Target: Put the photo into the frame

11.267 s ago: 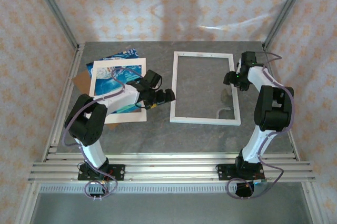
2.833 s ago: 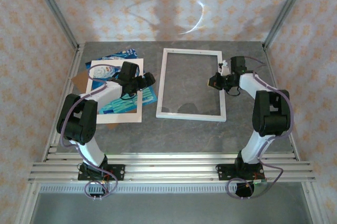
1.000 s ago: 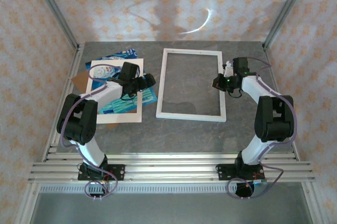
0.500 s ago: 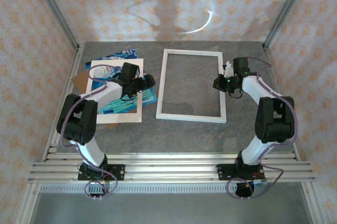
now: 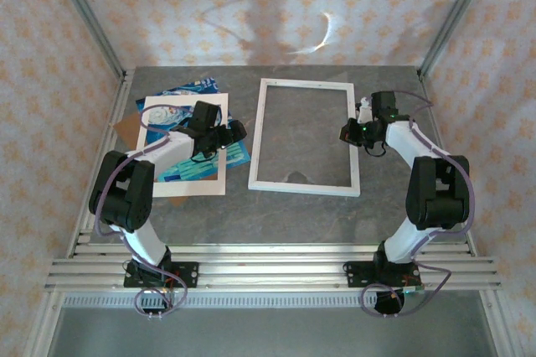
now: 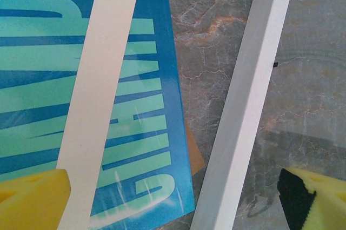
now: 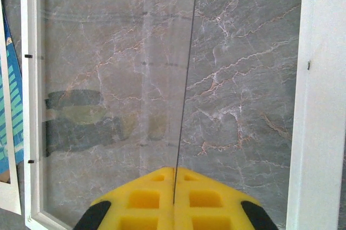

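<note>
The left tool (image 6: 173,203) stands spread wide, its two yellow pads at the lower corners of the wrist view with nothing between them. From above, this tool (image 5: 230,132) hangs over the right edge of the pile of papers, just short of the frame (image 5: 258,135). Directly beneath it lies the photo (image 6: 141,149), blue and teal with large pale lettering, flat and face up. A cream mat (image 6: 97,95) lies across the photo, one of its strips running slantwise over the print. A sliver of brown backing board (image 6: 197,157) pokes out from under the photo's lower corner. Just beside that corner runs the frame's white left rail (image 6: 243,106), with a strip of grey marbled table (image 6: 205,52) between print and rail higher up.

The right tool (image 7: 174,197) has its yellow pads pressed together, pinching the edge of a thin clear sheet (image 7: 186,79), seen edge-on as a dark line rising from between the pads. Faint reflections show to the left of that line. In the overhead view, this tool (image 5: 350,132) sits at the frame's right rail, about halfway along it.

The frame lies flat in the middle of the table (image 5: 293,214), with bare marble showing through its opening. The photo (image 5: 236,154) rests on the left of the table, outside the frame, its blue corner sticking out past the mat (image 5: 188,185) toward the frame.
</note>
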Robot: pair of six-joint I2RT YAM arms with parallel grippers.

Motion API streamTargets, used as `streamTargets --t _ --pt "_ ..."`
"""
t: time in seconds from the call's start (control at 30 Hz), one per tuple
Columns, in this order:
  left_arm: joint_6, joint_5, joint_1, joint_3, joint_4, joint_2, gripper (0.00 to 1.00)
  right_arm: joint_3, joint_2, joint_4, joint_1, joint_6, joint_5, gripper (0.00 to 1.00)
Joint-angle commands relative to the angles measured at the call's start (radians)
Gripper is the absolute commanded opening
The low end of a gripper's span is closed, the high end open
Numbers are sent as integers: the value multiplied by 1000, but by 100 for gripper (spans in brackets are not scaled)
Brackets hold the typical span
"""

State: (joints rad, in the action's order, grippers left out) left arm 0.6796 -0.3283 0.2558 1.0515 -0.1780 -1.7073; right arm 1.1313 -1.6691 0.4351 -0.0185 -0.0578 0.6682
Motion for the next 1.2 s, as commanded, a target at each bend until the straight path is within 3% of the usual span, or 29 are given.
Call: streamTargets --t 0.0,0.17,0.3,0.43,0.53,0.97,1.03,1.17 --pt "-15 24 13 -13 -8 34 100 16 9 3 6 9 36 0" --pt "-15 25 17 -13 -9 32 100 11 0 -12 6 13 52 0" --pt "-20 21 23 -7 -9 18 100 17 -7 -41 6 13 60 36" --pt "-37 28 37 19 -31 -3 100 58 -42 -65 14 1 77 51" --pt "-52 39 43 30 -47 -5 100 102 -92 -64 27 -14 104 55" --pt "-54 35 45 43 -46 -21 100 224 -270 -97 63 -167 157 56" --pt "-52 32 44 43 -42 -24 100 232 -291 -115 63 -192 177 51" --pt "-52 32 45 43 -39 -26 100 231 -299 -145 62 -223 236 28"
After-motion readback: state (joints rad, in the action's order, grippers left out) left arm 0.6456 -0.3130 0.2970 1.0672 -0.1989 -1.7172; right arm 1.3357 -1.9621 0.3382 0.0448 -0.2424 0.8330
